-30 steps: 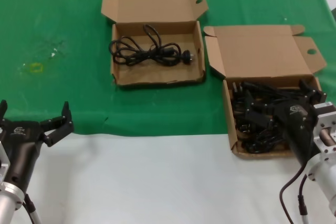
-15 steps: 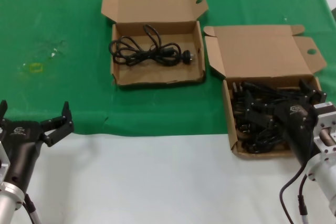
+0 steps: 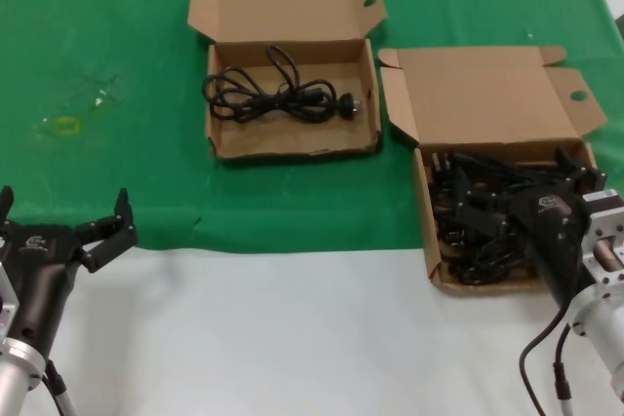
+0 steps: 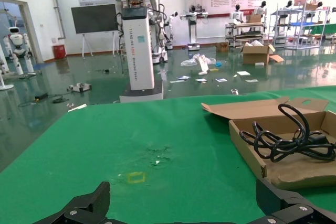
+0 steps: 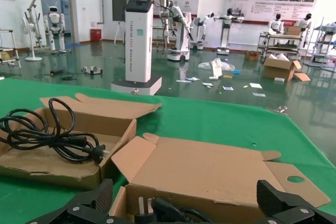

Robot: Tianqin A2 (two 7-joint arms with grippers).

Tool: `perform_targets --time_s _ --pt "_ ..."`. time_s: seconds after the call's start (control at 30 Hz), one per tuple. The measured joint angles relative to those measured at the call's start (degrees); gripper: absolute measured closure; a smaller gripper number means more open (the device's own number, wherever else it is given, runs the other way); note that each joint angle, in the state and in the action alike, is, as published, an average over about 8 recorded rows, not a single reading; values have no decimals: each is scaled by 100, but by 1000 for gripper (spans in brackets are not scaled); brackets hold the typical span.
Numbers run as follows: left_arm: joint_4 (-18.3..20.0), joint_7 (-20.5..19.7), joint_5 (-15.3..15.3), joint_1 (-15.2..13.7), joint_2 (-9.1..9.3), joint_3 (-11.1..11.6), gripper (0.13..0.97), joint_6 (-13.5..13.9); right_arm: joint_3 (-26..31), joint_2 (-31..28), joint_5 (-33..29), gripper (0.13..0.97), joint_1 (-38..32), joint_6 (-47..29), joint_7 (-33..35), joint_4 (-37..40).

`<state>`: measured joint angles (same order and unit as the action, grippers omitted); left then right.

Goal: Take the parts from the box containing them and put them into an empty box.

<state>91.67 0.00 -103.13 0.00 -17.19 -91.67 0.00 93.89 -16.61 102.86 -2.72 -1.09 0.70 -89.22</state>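
Observation:
The carton with the tall lid (image 3: 487,94) stands at the right and holds a heap of black power cords (image 3: 475,241). My right gripper (image 3: 522,194) is open just above that heap, with nothing held. In the right wrist view the gripper (image 5: 185,203) spans a cord's plug (image 5: 157,211) under the lid (image 5: 210,169). The carton with the shorter lid (image 3: 283,9) stands at the back middle with one looped cord (image 3: 273,94) in its tray. My left gripper (image 3: 63,207) is open and empty at the front left.
A green cloth (image 3: 97,65) covers the far half of the table and bears a small yellow mark (image 3: 66,126). The near half is white (image 3: 292,338). The left wrist view shows the short-lidded carton (image 4: 247,148) and its cord (image 4: 289,142).

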Motion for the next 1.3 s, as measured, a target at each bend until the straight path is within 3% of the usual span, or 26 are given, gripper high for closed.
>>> perform_targets --time_s 1.3 --pt "0 0 0 0 0 0 132 0 0 0 0 129 0 0 0 0"
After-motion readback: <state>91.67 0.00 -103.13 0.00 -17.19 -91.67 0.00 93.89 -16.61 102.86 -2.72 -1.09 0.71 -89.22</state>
